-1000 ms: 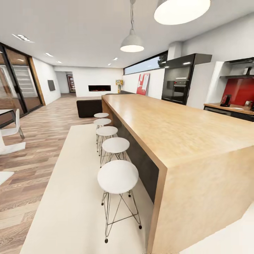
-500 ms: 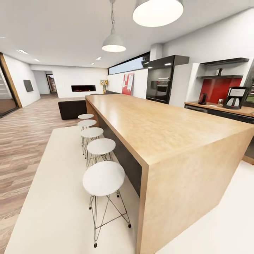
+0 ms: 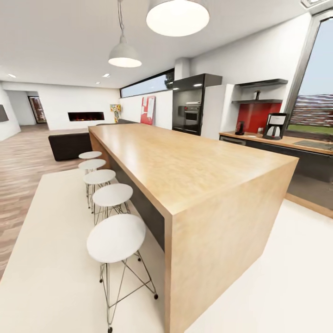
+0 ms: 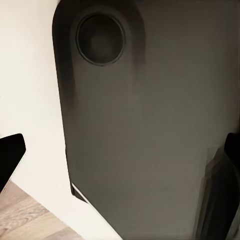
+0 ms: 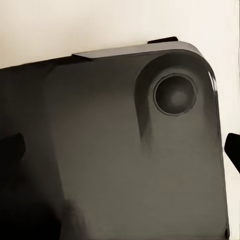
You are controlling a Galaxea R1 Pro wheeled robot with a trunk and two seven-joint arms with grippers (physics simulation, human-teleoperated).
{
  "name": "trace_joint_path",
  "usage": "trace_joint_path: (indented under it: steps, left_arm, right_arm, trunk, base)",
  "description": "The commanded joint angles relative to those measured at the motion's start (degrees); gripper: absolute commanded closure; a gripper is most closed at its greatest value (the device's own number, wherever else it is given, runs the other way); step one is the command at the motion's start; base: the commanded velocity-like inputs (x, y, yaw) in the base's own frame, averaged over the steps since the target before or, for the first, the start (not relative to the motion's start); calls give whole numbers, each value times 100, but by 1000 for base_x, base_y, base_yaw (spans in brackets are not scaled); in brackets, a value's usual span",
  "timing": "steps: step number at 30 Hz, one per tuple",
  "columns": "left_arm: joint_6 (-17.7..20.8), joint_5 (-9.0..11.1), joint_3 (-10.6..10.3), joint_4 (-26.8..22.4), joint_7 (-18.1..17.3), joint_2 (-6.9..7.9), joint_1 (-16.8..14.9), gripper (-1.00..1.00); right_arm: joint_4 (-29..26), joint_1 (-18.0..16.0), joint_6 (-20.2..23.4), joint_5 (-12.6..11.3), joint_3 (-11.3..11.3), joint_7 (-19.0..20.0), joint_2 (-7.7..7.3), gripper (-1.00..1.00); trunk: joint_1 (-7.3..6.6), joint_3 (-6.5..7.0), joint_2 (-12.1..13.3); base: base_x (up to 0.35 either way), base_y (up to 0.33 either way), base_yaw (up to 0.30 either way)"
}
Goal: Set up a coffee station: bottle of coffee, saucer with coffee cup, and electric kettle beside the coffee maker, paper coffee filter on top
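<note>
Robot in transit; nothing is held within reach. The wooden island with a row of white stools is seen close in front in the head view.

The coffee maker is seen standing on the far table along the right wall, well apart from both end effectors. A small dark item is seen on the same table near the red backsplash; possibly the kettle, too small to tell. A small object is made out on the wall shelf above, possibly the bottle of coffee; not resolvable. Filter, saucer and cup are not made out.

Left end effector: dark finger tips are seen at either edge of the left wrist view, spread wide, nothing between them; the robot's dark base and pale floor lie below. Right end effector: same arrangement, fingers spread, nothing gripped.

Handling judgement:
- Bottle: light, rigid, likely smooth; best taken around the body below the cap.
- Kettle: heaviest item, rounded; the handle is the likely hold.
- Cup and saucer: brittle; cup taken by the wall, saucer pinched at the rim.
- Filter: thin paper, easily crushed; a light pinch at the edge is advised.
- Coffee maker: to be left in place.
</note>
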Motion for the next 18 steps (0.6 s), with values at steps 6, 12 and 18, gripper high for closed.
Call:
trace_joint_path:
  steps: [6,12,18]
  left_arm:
    - [7,-3,-1,-5,-11,1,1,-100]
    - [7,2,3,-10,-11,-7,0,-100]
    - [7,3,11,-11,-11,-8,-2,-100]
  right_arm:
    - [-5,2,-12,-32,-76,14,0,-100]
    - [0,2,-12,-32,-82,-1,6,-100]
    - [0,2,-4,-38,-83,2,4,-100]
  trunk:
    - [0,-4,-3]
    - [0,-4,-3]
    - [0,-4,-3]
  base:
    - [0,0,-276]
    - [0,0,-231]
    - [0,0,-179]
